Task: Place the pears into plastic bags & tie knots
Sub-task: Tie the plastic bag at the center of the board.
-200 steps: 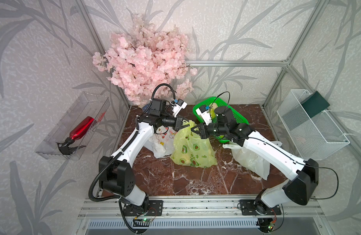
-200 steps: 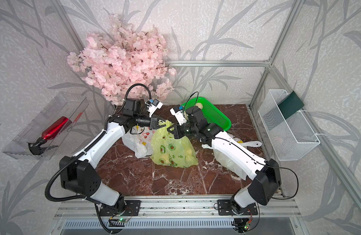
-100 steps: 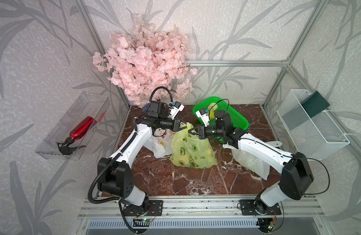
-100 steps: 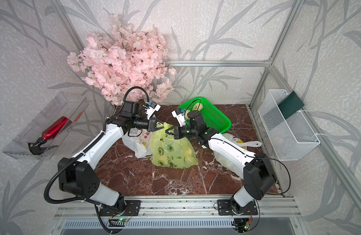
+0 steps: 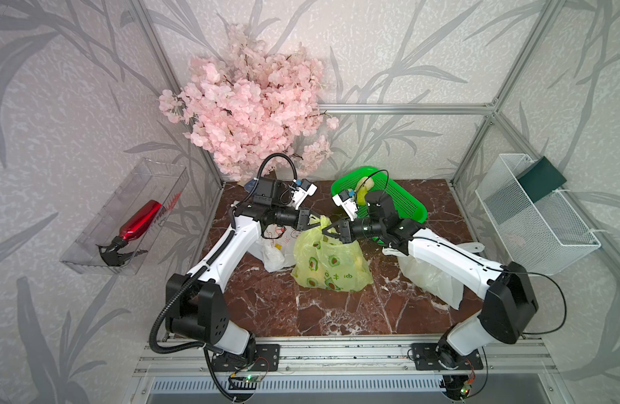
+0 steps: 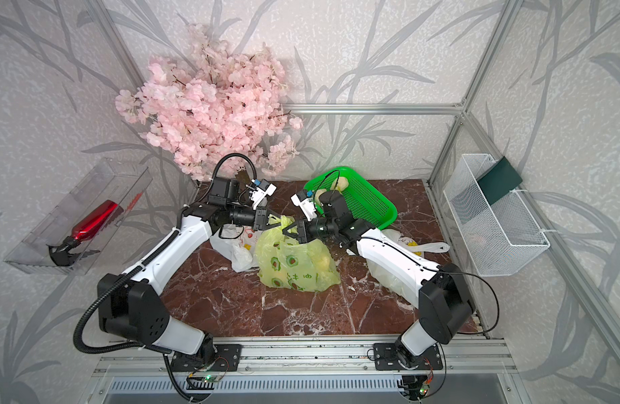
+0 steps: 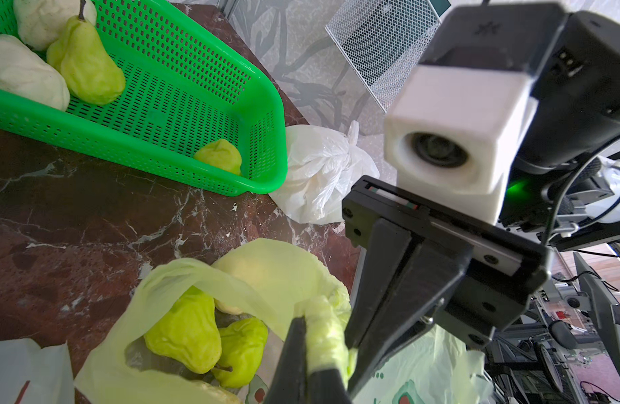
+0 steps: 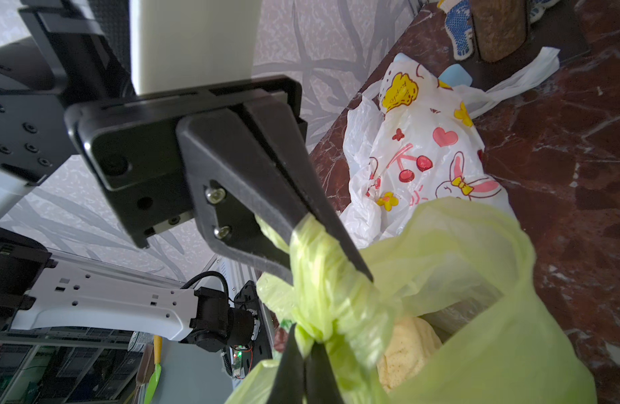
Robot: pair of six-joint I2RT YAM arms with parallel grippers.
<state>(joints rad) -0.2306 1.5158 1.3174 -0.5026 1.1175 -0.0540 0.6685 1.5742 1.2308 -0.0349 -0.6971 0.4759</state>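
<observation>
Handle straps (image 8: 322, 280) of translucent yellow-green avocado-print plastic bag (image 5: 331, 269), centred on red marble tabletop (image 5: 301, 314), are being pinched by left gripper (image 5: 316, 225) and right gripper (image 5: 326, 231), tips meeting head-on above its mouth.

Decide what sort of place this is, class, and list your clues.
Probably a robot test booth dressed as a room: an aluminium frame, a left arm and right arm bolted to a rail, and decorative pink blossom.
</observation>
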